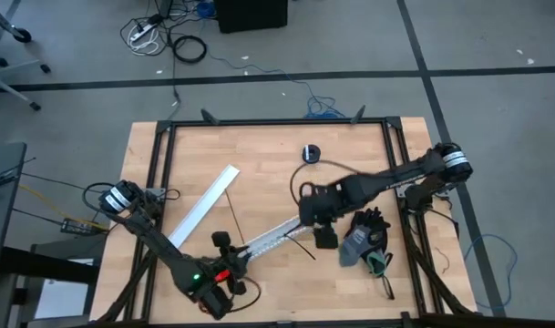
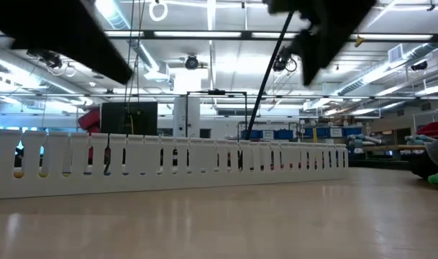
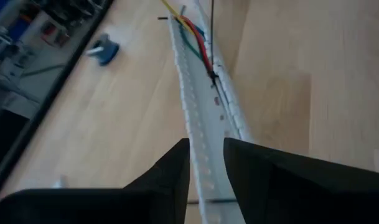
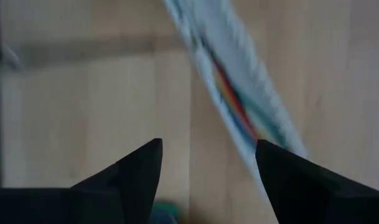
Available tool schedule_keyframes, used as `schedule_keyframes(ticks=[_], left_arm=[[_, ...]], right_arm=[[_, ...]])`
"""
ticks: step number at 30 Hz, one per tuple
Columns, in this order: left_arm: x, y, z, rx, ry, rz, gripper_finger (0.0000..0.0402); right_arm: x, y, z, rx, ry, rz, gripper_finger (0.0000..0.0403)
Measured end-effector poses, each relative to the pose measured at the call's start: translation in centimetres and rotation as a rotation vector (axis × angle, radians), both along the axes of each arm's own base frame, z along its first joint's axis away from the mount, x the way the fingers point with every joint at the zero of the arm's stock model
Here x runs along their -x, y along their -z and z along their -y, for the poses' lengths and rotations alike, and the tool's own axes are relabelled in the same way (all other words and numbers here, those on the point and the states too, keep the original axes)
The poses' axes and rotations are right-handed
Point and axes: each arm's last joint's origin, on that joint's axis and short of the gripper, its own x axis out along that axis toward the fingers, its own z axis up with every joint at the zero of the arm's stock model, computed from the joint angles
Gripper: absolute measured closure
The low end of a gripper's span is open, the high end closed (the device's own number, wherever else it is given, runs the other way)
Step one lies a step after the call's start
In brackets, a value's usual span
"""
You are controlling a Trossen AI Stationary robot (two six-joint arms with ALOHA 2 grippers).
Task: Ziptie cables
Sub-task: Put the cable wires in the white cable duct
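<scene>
The cables (image 3: 198, 37), red, yellow, green and blue, lie inside a long white slotted channel (image 1: 272, 235) at the table's middle. They also show in the right wrist view (image 4: 236, 99). A thin black ziptie (image 3: 213, 76) sits on them, its strip rising out of view. My left gripper (image 3: 206, 174) hangs open at the channel's near-left end (image 1: 227, 248). My right gripper (image 1: 324, 235) hovers open above the table beside the channel's far-right end, with nothing between its fingers (image 4: 208, 168). My left gripper has both fingers above the channel's near-left end (image 3: 206, 158), coming at it slanting down along its length. The fingers do not touch the channel. The channel lies flat on the table.
A flat white strip (image 1: 204, 205) lies left of the channel. Dark gloves (image 1: 364, 239) lie at the right, near my right gripper. A small round black object (image 1: 311, 153) sits toward the far edge. Black frame rails (image 1: 159, 182) border the tabletop.
</scene>
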Motion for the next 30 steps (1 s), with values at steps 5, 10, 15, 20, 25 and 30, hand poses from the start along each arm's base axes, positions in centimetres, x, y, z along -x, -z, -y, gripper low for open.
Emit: schedule_keyframes(ticks=[5,10,15,20,25,30], left_arm=[[-2.2,0.2,-0.9,0.024,0.044,0.001,0.0310],[-4.5,0.0,-2.4,0.044,0.081,-0.003,0.0310],[-6.4,-0.2,-3.7,0.095,0.120,-0.004,0.0310],[-7.6,0.4,-4.8,0.127,0.129,-0.014,0.0310],[-8.5,1.5,-5.6,0.144,0.117,-0.037,0.0310],[-9.0,2.3,-6.3,0.126,0.099,-0.059,0.0310]], right_arm=[[0.9,4.3,-1.6,0.076,0.026,-0.001,0.0159],[0.0,6.0,-2.9,0.060,-0.031,0.227,0.0168],[-0.5,6.0,-3.3,0.079,-0.089,0.335,0.0179],[-0.9,6.2,-3.2,0.101,-0.122,0.425,0.0199],[-1.0,6.5,-3.1,0.102,-0.141,0.459,0.0225],[-1.0,7.0,-2.9,0.099,-0.140,0.493,0.0270]])
